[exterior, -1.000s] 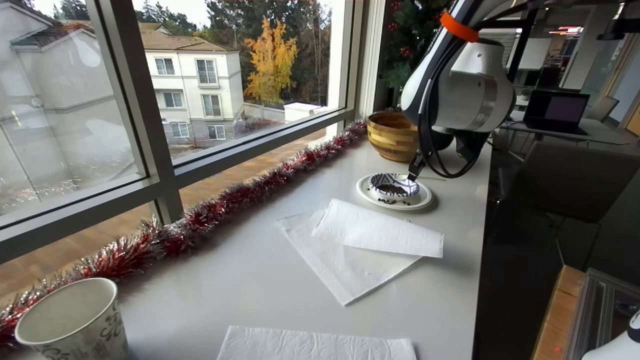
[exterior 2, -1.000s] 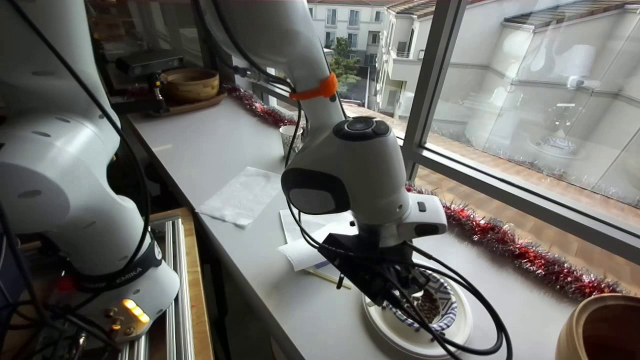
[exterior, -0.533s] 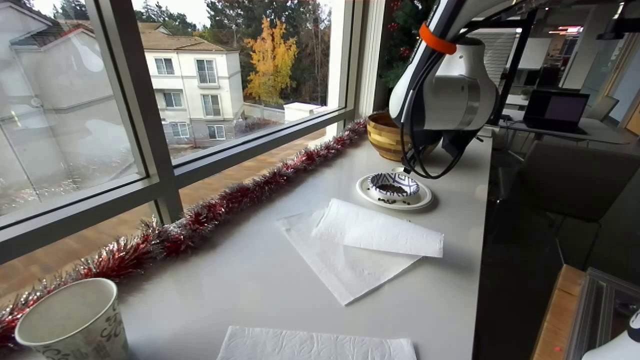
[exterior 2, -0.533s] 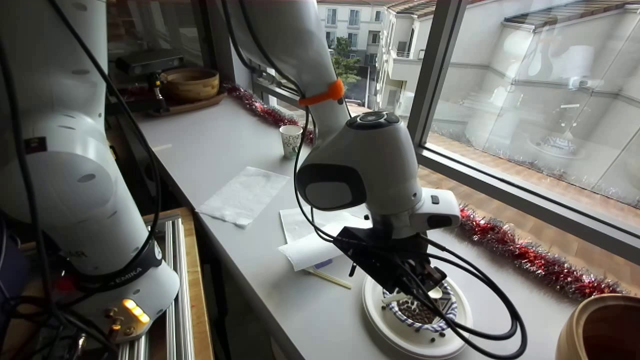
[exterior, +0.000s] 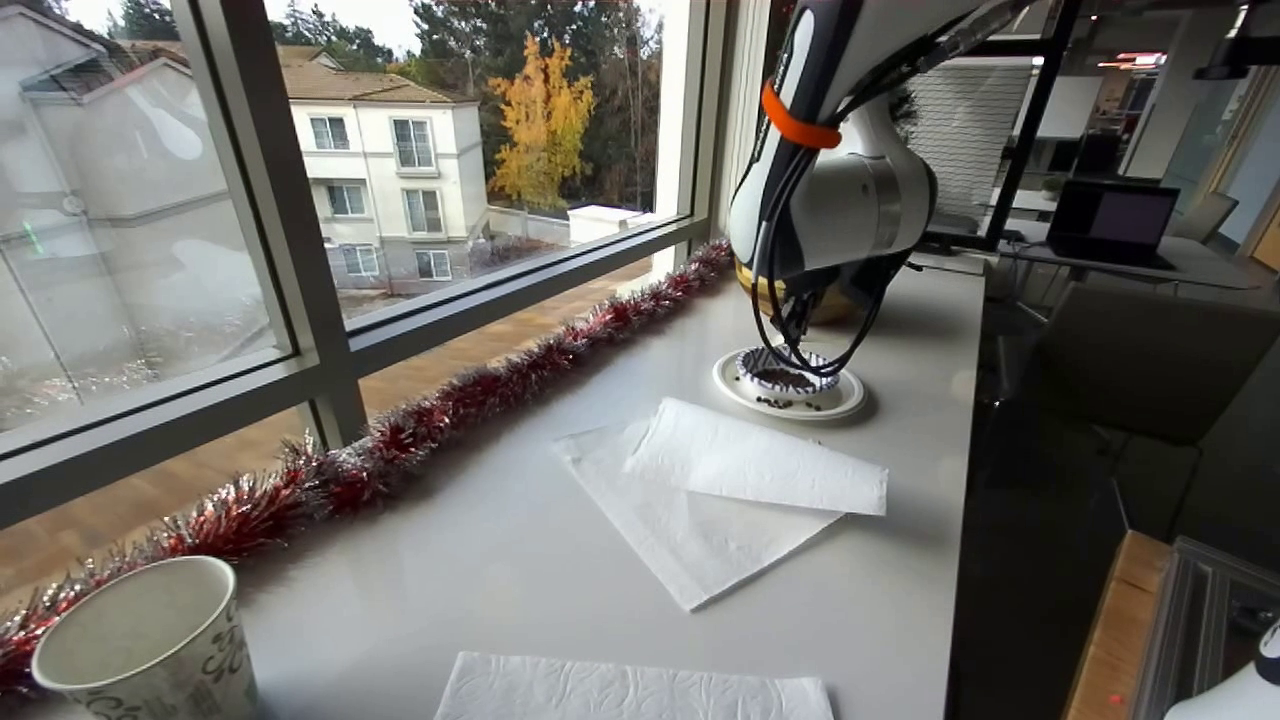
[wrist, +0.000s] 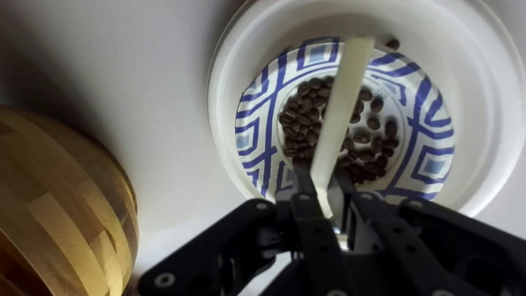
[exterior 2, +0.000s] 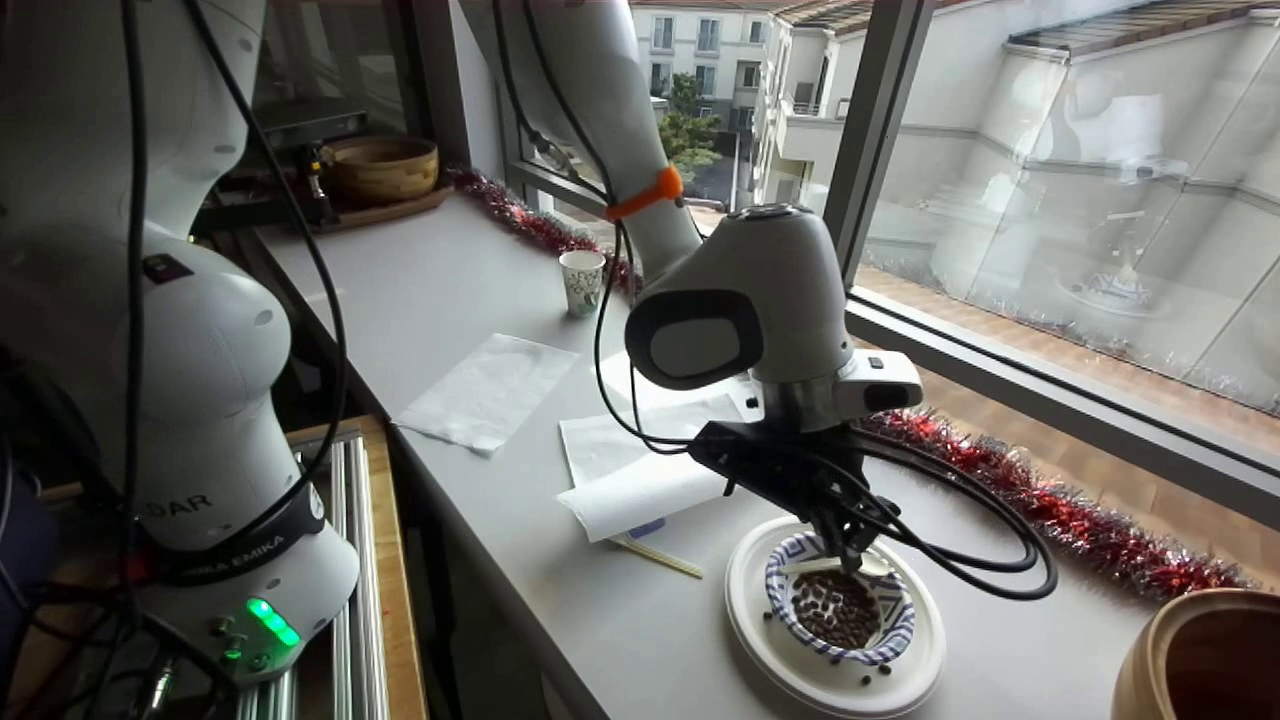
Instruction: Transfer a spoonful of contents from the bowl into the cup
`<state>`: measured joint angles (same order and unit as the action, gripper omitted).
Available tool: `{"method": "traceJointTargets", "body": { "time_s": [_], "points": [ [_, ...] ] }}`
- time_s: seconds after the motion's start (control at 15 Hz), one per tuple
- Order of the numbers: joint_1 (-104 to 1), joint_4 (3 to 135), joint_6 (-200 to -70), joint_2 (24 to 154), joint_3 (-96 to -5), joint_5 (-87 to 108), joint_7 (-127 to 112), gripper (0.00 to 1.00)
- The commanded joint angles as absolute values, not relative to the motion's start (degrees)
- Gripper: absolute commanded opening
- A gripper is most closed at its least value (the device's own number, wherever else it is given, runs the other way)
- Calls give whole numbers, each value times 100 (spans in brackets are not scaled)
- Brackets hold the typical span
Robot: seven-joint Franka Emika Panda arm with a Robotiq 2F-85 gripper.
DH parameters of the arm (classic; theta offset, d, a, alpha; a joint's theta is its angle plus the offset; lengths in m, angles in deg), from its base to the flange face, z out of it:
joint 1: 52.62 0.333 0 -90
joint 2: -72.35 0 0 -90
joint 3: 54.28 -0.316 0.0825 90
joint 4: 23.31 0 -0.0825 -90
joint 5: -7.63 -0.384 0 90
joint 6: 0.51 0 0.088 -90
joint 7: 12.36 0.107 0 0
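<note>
At the left, the cup (exterior: 185,680) stands upright on the counter (exterior: 450,570), just beside the red and silver tinsel (exterior: 390,442). Next come white paper towels (exterior: 760,465): one flat, another farther along that looks folded over. Well apart from the cup sits the plate (wrist: 489,102), and on it the bowl (wrist: 257,123), blue-patterned, with dark coffee beans (wrist: 302,119) across its bottom. A few more beans lie on the plate.

The arm (exterior: 825,205) reaches down over all this. Its fingers (wrist: 305,201) are pinched together on the spoon (wrist: 341,107), held crosswise over the bowl; whether it touches the rim, I can't tell. In the wrist view it stretches across the beans as far as the bowl's edge, and in an exterior view its rounded head (exterior 2: 876,565) shows just past the fingers; what it carries I can't make out.

Behind the plate, partly hidden by the arm, stands the wooden bowl (wrist: 70,197). Over to the right, a laptop (exterior: 1112,225) sits on a desk (exterior: 1215,268).
</note>
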<state>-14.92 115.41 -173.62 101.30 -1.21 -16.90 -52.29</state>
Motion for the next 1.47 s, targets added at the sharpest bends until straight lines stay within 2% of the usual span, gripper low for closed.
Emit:
{"method": "traceJointTargets", "body": {
  "time_s": [0.0,0.4,0.47,0.8,0.87,1.4],
  "points": [
    [-1248,11318,-16876,10506,218,-544,-4133,4],
    [-1543,11161,-15887,10356,109,1652,-2435,4],
    [-1721,11228,-16187,10268,-42,1874,-2303,15],
    [-1805,11176,-16027,10268,-85,2139,-2087,15],
    [-1805,11176,-16025,10268,-87,2141,-2086,4],
    [-2482,10864,-15658,10317,-608,3188,-1329,4]
  ]
}}
